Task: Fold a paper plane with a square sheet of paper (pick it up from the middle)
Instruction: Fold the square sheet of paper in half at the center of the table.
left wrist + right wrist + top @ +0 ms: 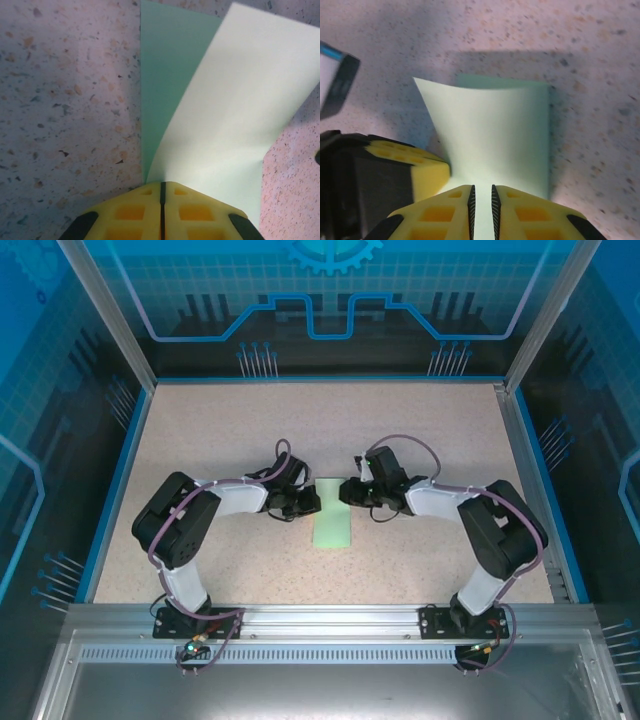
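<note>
Near edge: both arm bases sit on the rail, elbows out, wrists turned in toward mid-table. Left gripper (162, 192): we see the yellow fingers pressed together with no gap, pinching the near corner of the square sheet of paper (240, 100) where its two layers meet. Right gripper (482, 195): jaws part open, a narrow gap between them with green paper showing beyond it, so it is not gripping the sheet. In the right wrist view, one left finger (427, 172) sits just beside the right fingertips, touching the sheet's raised edge. The sheet is doubled over: the lower layer lies flat on the speckled table (220, 430), and the paler upper flap is lifted and curved, fanning away from the lower layer. From the top view it reads as a narrow strip between the two grippers, about table centre. Beyond it is bare tabletop, then the blue back panel (330, 300).
</note>
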Robot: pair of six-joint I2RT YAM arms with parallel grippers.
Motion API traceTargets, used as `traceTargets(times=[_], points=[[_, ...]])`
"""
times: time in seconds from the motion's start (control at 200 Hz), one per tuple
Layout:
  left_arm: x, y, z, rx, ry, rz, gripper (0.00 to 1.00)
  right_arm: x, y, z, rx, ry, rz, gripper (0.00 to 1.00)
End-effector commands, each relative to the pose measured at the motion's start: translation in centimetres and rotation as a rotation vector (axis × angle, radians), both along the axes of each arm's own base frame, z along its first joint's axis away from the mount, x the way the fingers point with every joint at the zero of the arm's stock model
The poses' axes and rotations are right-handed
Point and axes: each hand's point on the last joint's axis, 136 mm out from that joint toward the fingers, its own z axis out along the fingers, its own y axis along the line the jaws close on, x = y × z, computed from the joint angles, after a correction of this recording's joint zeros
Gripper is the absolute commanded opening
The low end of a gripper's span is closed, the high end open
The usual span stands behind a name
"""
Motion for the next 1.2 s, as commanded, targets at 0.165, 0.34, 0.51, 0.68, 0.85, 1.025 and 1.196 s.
traceTargets(times=[0.165,0.34,0.51,0.68,0.85,1.025,1.196], points=[[-3.1,4.0,-4.2,0.2,0.128,0.029,0.1,1.2,1.4,-2.6,-0.043,0.075,0.019,0.19],[-3.2,4.2,-4.1,0.208,0.127,0.024,0.1,2.1,-0.1,-3.8,-0.091,0.095,-0.038,0.19],[-3.3,4.2,-4.1,0.211,0.127,0.018,0.1,3.1,-2.2,-5.6,-0.132,0.126,-0.116,0.19],[-3.5,4.3,-4.5,0.219,0.137,0.016,0.1,4.3,-4.0,-6.4,-0.141,0.133,-0.198,0.18],[-3.6,4.5,-5.1,0.231,0.147,0.016,0.1,6.2,-4.5,-3.6,-0.108,0.06,-0.246,0.19],[-3.6,4.5,-5.1,0.229,0.145,0.016,0.1,7.2,-4.4,-2.1,-0.108,0.035,-0.247,0.19],[-3.6,4.5,-5.0,0.229,0.144,0.016,0.1,6.4,-2.4,2.0,-0.004,-0.106,-0.174,0.19]])
